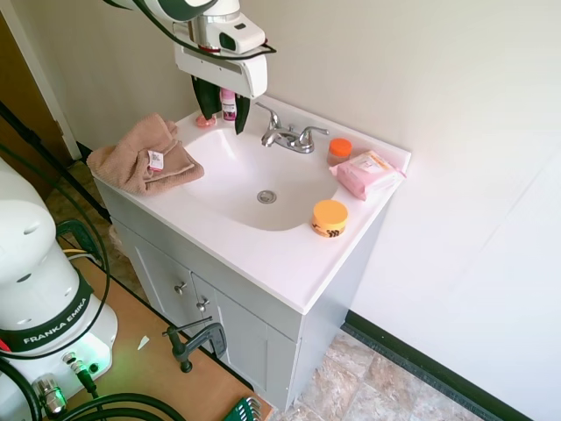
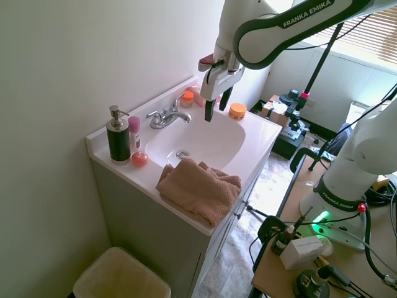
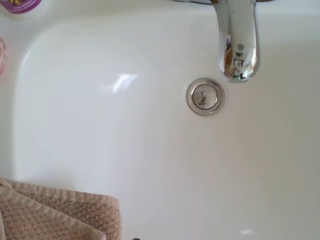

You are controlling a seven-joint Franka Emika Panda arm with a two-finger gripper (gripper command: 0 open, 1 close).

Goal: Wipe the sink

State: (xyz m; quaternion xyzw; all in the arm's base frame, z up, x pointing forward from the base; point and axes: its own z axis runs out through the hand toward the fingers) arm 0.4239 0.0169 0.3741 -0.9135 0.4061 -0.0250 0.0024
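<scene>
White and glossy, the sink (image 1: pixel 237 175) sits sunk into the vanity top (image 1: pixel 289 263), filling most of it. Its oval runs lengthwise along the wall, with the chrome faucet (image 1: pixel 287 136) at the wall side of the bowl, at about 1 o'clock from the drain (image 1: pixel 266 196) in the first exterior view. The spout points out over the bowl toward the drain; in the wrist view its tip hangs just short of the drain.

The gripper (image 1: pixel 224 110) hovers above the bowl's front left part, fingers spread apart and holding nothing. It hangs well clear of the porcelain, probably because no cloth is yet in hand.

A tan towel (image 1: pixel 145 156) lies bunched on the counter at 9 o'clock from the drain, one edge overhanging the bowl's rim. It looks to be the wiping cloth, left within easy reach of the arm.

Toiletries line the back edge: a dark soap dispenser (image 2: pixel 118 136) and a pink bottle (image 2: pixel 134 133) at the left corner, an orange-lidded jar (image 1: pixel 330 217) and a pink packet (image 1: pixel 366 173) at the right, so the bowl itself holds nothing to wipe around.
</scene>
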